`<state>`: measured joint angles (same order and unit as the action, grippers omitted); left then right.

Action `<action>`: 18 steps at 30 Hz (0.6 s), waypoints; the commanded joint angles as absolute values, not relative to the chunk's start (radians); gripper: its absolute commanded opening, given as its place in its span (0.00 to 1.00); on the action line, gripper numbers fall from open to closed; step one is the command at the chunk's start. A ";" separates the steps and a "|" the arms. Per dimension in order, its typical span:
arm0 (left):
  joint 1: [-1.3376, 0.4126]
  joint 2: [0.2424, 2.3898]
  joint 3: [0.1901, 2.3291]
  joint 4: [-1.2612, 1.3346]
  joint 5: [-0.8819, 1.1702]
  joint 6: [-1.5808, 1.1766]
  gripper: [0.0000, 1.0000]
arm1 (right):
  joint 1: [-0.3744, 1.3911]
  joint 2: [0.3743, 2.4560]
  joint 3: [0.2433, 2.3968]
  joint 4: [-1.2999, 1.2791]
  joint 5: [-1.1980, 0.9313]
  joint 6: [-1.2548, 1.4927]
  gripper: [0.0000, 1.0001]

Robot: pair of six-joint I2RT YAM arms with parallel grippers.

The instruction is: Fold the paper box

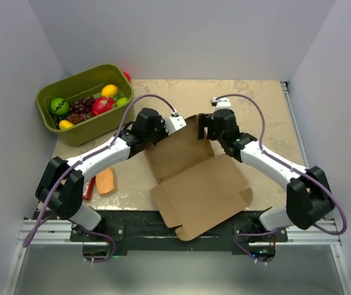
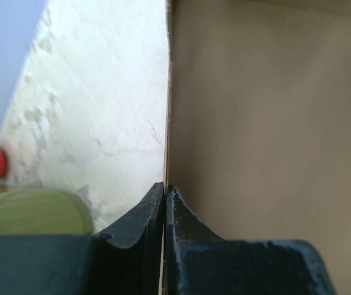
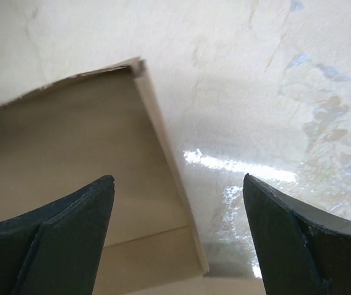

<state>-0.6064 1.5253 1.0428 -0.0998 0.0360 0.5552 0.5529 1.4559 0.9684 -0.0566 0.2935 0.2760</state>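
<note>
The paper box (image 1: pixel 193 184) is partly folded, its far side held up, at the centre of the worktop (image 1: pixel 267 117), between the two arms, with its near flap reaching the front edge. The left gripper (image 2: pixel 165 188) is clamped on the thin edge of an upright cardboard panel at the box's far side. The right gripper (image 3: pixel 178 179) is spread wide and holds nothing, poised above a far corner of the box. A green bin (image 1: pixel 89 134) of toy fruit stands far left. An orange block (image 1: pixel 106 181) lies beside the left arm.
</note>
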 commanded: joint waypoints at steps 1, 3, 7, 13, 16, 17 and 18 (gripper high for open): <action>-0.572 1.584 1.080 -0.138 0.005 0.460 0.00 | 0.469 1.336 0.999 -0.112 0.209 0.333 0.89; -0.555 1.600 1.088 -0.144 0.002 0.445 0.00 | 0.445 1.307 1.002 -0.133 0.192 0.333 0.89; -0.493 1.643 1.118 -0.169 -0.021 0.390 0.00 | 0.436 1.250 1.022 -0.192 0.183 0.325 0.91; -0.480 1.735 1.181 -0.291 -0.080 0.299 0.00 | 0.434 1.171 1.028 -0.328 0.175 0.356 0.92; -0.477 1.756 1.193 -0.331 -0.087 0.273 0.00 | 0.433 1.108 1.014 -0.405 0.184 0.370 0.92; -0.477 1.755 1.192 -0.333 -0.089 0.262 0.00 | 0.433 1.092 1.009 -0.426 0.183 0.379 0.93; -0.469 1.756 1.192 -0.333 -0.087 0.256 0.00 | 0.434 1.059 1.008 -0.467 0.176 0.379 0.93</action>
<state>-0.4801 1.7428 1.1591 -0.2661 -0.0582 0.3210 0.4335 1.1545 0.9874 -0.3267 0.1902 0.3481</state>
